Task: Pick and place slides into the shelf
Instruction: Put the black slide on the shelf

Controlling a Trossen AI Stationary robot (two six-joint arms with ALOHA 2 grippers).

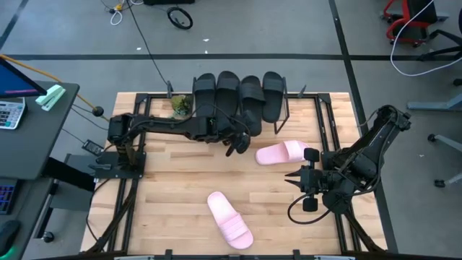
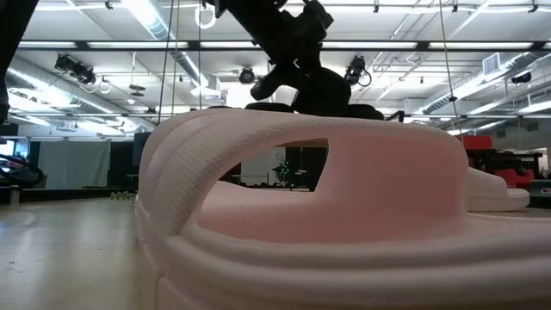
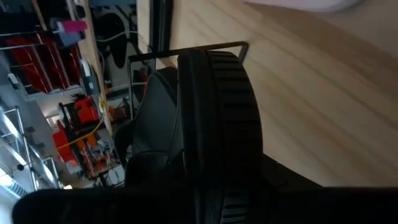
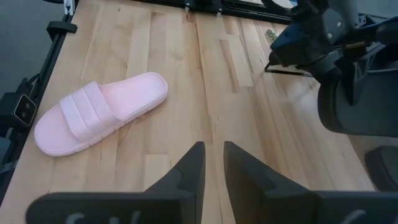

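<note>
Tabletop (image 1: 173,180) of pale wooden slats spans the middle of the high view, with bare boards across most of its centre and toward seven o'clock. Four black slides (image 1: 238,94) sit side by side on the shelf (image 1: 289,108) at twelve o'clock, filling it edge to edge, their heels reaching toward the table's middle. One pink slide (image 1: 280,153) lies just past the shelf's front edge, at about two o'clock from the table's centre; the second pink slide (image 1: 230,219) lies at six o'clock near the front edge, well apart from the first, and fills the low view (image 2: 301,215). No brand or writing can be read on any slide. The left gripper (image 1: 238,142) reaches in from nine o'clock and hangs at the shelf's front edge, just beside the nearer pink slide; its wrist view is filled by a black slide (image 3: 211,124) against the shelf's black wire leg, and its fingers grip that slide. The right gripper (image 1: 294,178) waits at four o'clock, fingers (image 4: 189,165) a small gap apart and holding nothing, pointed over bare boards.
</note>
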